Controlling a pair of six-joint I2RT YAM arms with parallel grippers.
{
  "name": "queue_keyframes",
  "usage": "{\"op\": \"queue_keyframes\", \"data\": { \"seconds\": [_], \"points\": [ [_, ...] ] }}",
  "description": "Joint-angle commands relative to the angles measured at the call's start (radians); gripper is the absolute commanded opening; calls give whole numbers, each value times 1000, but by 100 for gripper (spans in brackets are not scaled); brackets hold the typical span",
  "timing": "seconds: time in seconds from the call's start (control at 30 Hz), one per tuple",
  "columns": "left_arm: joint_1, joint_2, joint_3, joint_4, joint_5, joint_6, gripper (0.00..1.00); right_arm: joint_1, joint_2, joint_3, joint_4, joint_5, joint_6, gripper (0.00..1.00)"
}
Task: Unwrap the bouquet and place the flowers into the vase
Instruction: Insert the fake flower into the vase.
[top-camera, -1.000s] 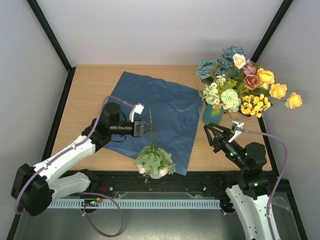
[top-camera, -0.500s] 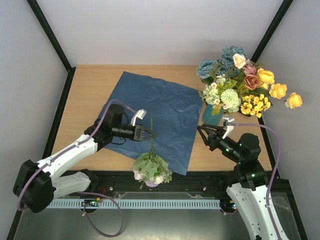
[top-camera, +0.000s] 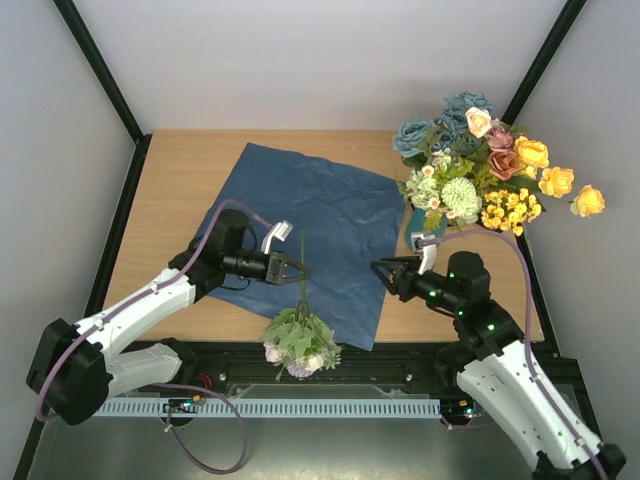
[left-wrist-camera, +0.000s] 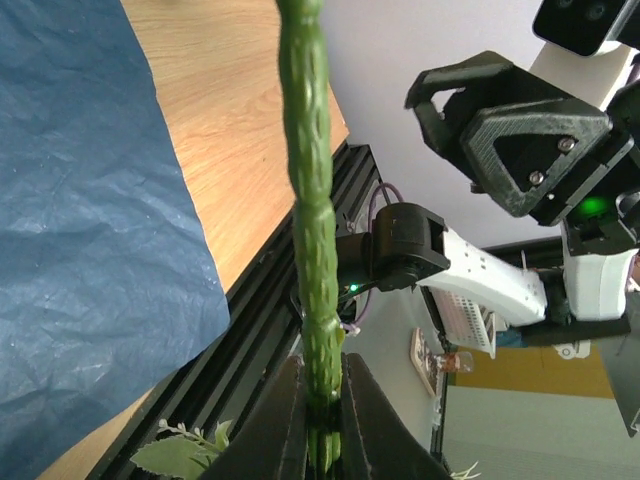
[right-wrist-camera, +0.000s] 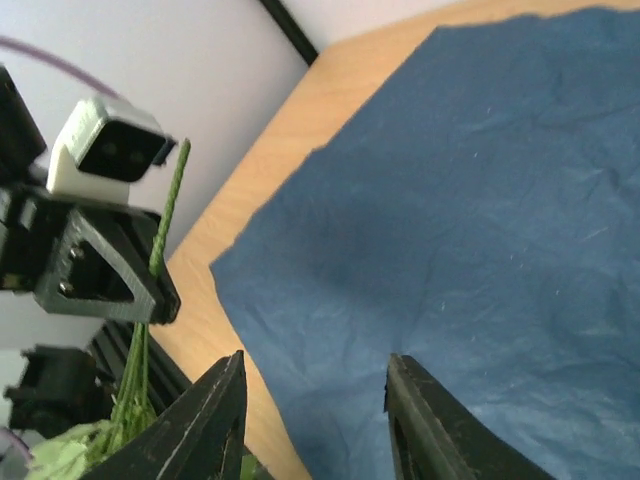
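My left gripper (top-camera: 297, 270) is shut on the green stem (left-wrist-camera: 310, 200) of one of the flowers, high over the near part of the blue paper (top-camera: 320, 215). The stem's leafy pale-pink head (top-camera: 300, 343) hangs past the table's near edge and its bare end points away. In the left wrist view the fingers (left-wrist-camera: 285, 420) pinch the stem on both sides. My right gripper (top-camera: 382, 272) is open and holds nothing, hovering over the paper's right edge and facing the left gripper (right-wrist-camera: 100, 270). The teal vase (top-camera: 415, 232) stands at the right, mostly hidden under a mass of mixed flowers (top-camera: 480, 160).
The blue paper (right-wrist-camera: 480, 200) lies spread flat and creased over the middle of the wooden table (top-camera: 180, 180). Black frame posts (top-camera: 100, 70) rise at the back corners. A black rail (top-camera: 400, 352) runs along the near edge between the arm bases.
My right arm has swung left from beside the vase to over the paper's right edge, jaws pointing at the left gripper. The held flower has dropped slightly toward the near edge.
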Motion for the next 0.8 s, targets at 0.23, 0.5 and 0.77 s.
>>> {"op": "queue_keyframes", "data": {
  "seconds": [0.23,0.5,0.77],
  "points": [
    [14,18,27,-130,89,72,2,420,229,149,129,207,-554,40],
    [13,-27,7,-144,127,78,2,618,340,175,190,257,-1291,49],
    [14,-27,-25,-120,160,30,2,676,352,122,233,304,-1774,46]
  ]
}}
